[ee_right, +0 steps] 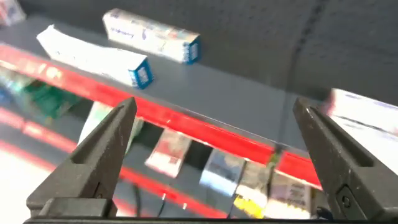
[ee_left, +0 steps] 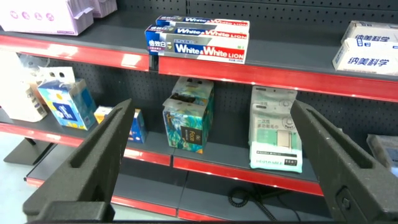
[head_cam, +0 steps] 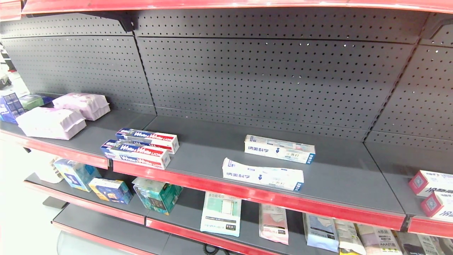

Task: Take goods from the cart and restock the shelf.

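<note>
Jaws of left gripper [ee_left: 211, 104] and right gripper [ee_right: 214, 102] are held apart, empty, before the shelf [head_cam: 339, 170], toothpaste boxes [head_cam: 279, 148] seemingly laid lengthwise along it.

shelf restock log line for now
left pincer: open, empty | right pincer: open, empty | dark grey metal shelf: long white toothpaste box at front edge

red-edged grey shelf [head_cam: 339, 173]; 2 white-blue toothpaste boxes [head_cam: 263, 174]; pale purple packs [head_cam: 51, 122]; black perforated backboard [head_cam: 269, 78].
</note>
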Controlling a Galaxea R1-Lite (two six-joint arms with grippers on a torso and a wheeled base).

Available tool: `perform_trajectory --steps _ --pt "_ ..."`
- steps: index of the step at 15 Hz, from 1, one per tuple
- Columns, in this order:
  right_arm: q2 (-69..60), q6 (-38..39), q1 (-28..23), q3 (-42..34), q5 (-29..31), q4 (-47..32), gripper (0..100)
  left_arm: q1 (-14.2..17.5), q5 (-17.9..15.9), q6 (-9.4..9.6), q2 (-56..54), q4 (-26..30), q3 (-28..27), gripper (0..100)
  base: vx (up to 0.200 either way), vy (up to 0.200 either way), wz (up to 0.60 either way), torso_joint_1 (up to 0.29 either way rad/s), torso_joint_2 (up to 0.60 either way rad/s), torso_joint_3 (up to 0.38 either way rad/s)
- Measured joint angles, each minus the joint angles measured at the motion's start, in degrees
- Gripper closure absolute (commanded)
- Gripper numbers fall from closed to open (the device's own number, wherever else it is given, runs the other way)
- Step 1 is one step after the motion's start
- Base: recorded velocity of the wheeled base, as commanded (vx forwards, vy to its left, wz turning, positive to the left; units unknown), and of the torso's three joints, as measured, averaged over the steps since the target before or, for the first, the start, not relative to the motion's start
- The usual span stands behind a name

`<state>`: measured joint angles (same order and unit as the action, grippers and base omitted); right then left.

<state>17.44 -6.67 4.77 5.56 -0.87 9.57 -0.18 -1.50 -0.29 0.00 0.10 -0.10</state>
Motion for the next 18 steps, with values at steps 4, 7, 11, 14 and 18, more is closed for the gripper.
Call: perform_trajectory --steps 4,7,11,14,18 --pt "-10.3 5.8 -0.4 -4.7 2.6 -6.2 0 0.0 0.0 0.07 0.0 0.0 0.0 0 0.0 0.0 0.0 0.0 0.0 0.0" --pt "-11.8 3.0 -1.5 -5.3 6.1 -6.4 0 0.0 -0.2 0.32 0.0 0.0 0.0 0 0.0 0.0 0.0 0.0 0.0 0.0" --pt "-14.5 3.1 -5.5 -5.5 5.7 -6.4 0 0.0 0.2 0.61 0.0 0.0 0.0 0 0.0 0.0 0.0 0.0 0.0 0.0" --pt "-16.7 0.9 -4.8 -5.6 -2.4 -6.3 0 0.0 0.3 0.45 0.0 0.0 0.0 0 0.0 0.0 0.0 0.0 0.0 0.0" --pt "-17.4 6.6 -4.8 -5.4 0.6 -10.0 0 0.0 0.3 0.59 0.0 0.0 0.0 0 0.0 0.0 0.0 0.0 0.0 0.0"
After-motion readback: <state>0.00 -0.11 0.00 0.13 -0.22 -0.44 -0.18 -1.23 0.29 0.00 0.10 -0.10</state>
